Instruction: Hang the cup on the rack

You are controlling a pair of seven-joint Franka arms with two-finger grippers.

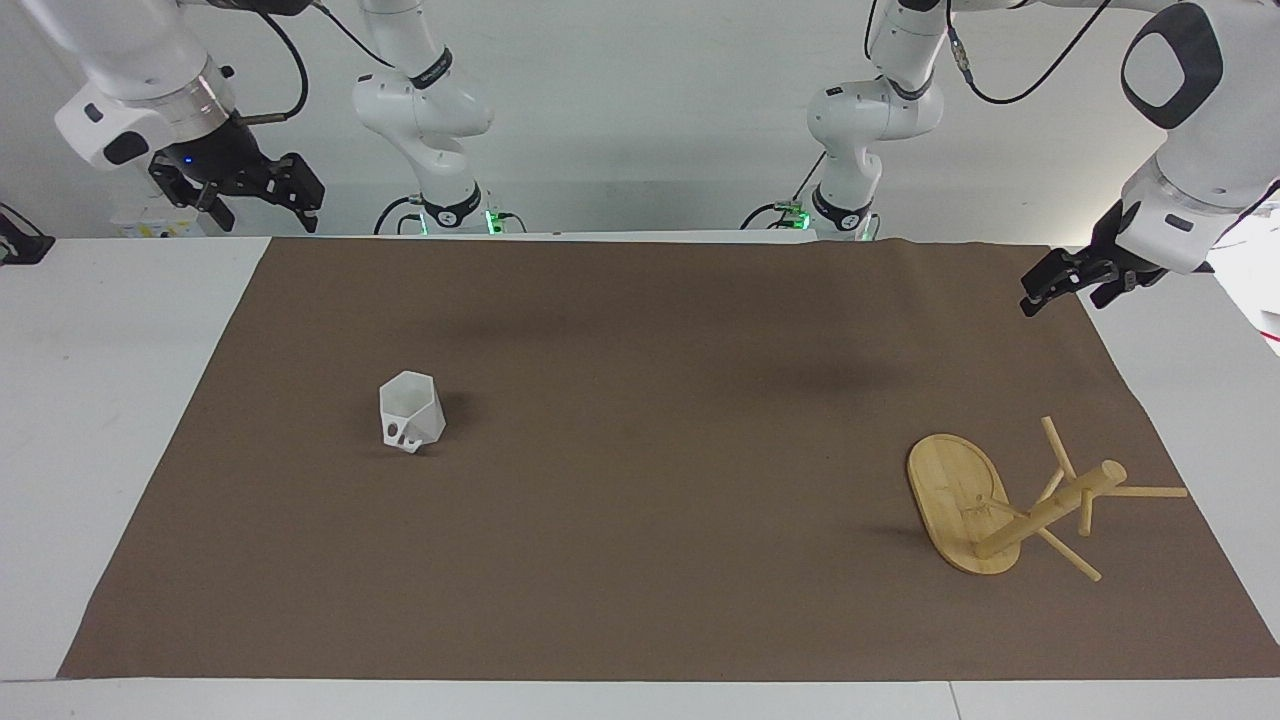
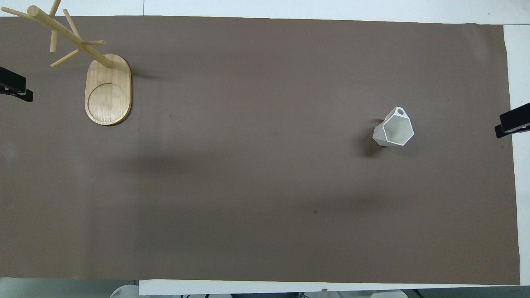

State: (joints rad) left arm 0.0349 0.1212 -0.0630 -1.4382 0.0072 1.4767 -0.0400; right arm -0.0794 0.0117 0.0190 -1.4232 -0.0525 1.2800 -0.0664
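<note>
The white faceted cup (image 1: 410, 412) stands upright on the brown mat toward the right arm's end of the table, its holed handle turned away from the robots; it also shows in the overhead view (image 2: 395, 129). The bamboo rack (image 1: 1000, 505) stands on its oval base (image 2: 107, 89) toward the left arm's end, a little farther from the robots than the cup, with nothing on its pegs. My right gripper (image 1: 262, 210) is open and empty, raised over the mat's side edge. My left gripper (image 1: 1070, 290) is open and empty, raised over the mat's edge.
The brown mat (image 1: 640, 560) covers most of the white table (image 1: 100, 400). Only the gripper tips show at the overhead view's sides, the left gripper (image 2: 14, 87) and the right gripper (image 2: 513, 124). Both arms wait apart from the cup and rack.
</note>
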